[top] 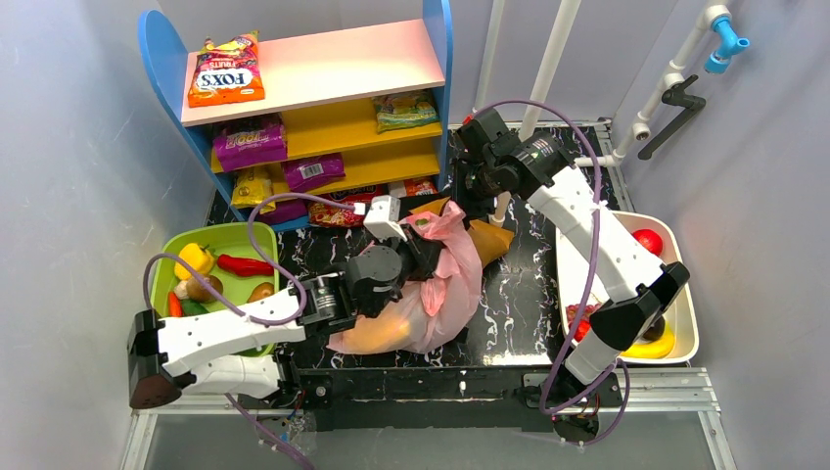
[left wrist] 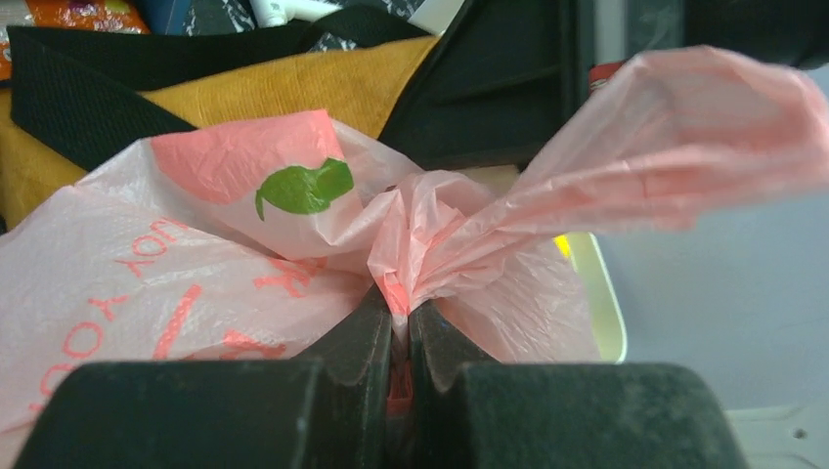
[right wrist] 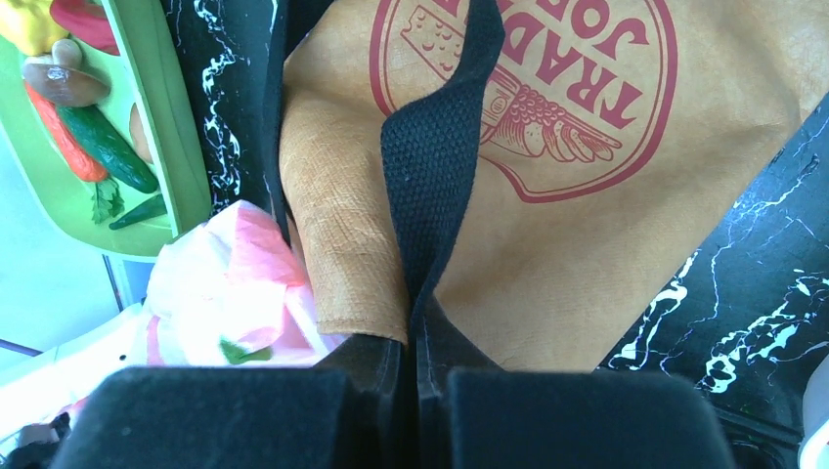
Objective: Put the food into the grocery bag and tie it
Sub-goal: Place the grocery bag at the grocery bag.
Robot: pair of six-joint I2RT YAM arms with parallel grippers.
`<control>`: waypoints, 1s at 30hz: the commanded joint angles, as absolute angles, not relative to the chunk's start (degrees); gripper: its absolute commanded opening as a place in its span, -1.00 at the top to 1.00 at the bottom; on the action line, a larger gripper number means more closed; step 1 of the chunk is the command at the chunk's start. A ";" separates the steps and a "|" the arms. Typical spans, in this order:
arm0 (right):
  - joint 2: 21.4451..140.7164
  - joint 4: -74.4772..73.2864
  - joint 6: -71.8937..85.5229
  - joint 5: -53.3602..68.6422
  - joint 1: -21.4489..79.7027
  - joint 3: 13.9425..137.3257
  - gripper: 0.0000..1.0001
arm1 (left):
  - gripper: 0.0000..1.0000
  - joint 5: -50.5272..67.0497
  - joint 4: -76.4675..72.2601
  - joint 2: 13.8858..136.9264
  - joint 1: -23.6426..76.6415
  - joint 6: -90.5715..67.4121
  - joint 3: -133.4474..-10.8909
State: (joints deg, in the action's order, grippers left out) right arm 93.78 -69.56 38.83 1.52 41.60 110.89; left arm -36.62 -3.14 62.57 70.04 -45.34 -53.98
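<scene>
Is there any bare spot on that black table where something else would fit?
Yes: the bare tabletop between the pink bag and the white tray, in front of the brown bag. It is crowded between the green tray and the pink bag, where the left arm lies.

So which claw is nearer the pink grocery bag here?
Left. The left claw is clamped on the pink grocery bag at its gathered neck. The right claw sits alongside the bag, shut on the black strap of the brown paper bag.
</scene>
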 commanded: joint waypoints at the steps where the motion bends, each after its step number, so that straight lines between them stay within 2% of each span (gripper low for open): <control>1: 89.01 -66.08 40.26 3.86 41.22 114.28 0.97 | 1.00 -38.59 -0.46 67.87 70.17 -45.33 -55.25; 10: 86.66 -66.85 40.53 5.07 41.35 117.58 0.97 | 1.00 -40.36 3.13 71.30 70.22 -52.44 -51.62; 15: 84.48 -65.80 41.34 7.71 42.85 113.17 0.97 | 1.00 -46.73 -8.82 74.25 69.47 -43.52 -50.96; 18: 82.73 -65.09 42.18 8.11 43.86 110.64 0.97 | 1.00 -46.57 -13.45 79.12 67.07 -38.92 -54.04; 22: 81.55 -65.57 42.36 9.37 45.46 110.79 0.97 | 0.99 -44.07 -6.65 86.89 63.57 -42.50 -62.01; 25: 80.65 -65.76 42.75 9.81 46.60 110.52 0.97 | 0.97 -45.13 -10.37 90.41 62.65 -41.05 -63.13; 30: 79.82 -65.63 42.78 8.27 47.37 109.83 0.97 | 0.69 -40.04 -9.39 93.31 59.80 -42.57 -64.29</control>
State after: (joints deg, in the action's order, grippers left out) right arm 86.70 -69.87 39.03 -2.50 44.03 107.83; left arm -41.30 -10.52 90.78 63.83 -42.74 -62.87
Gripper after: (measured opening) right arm 0.057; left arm 0.102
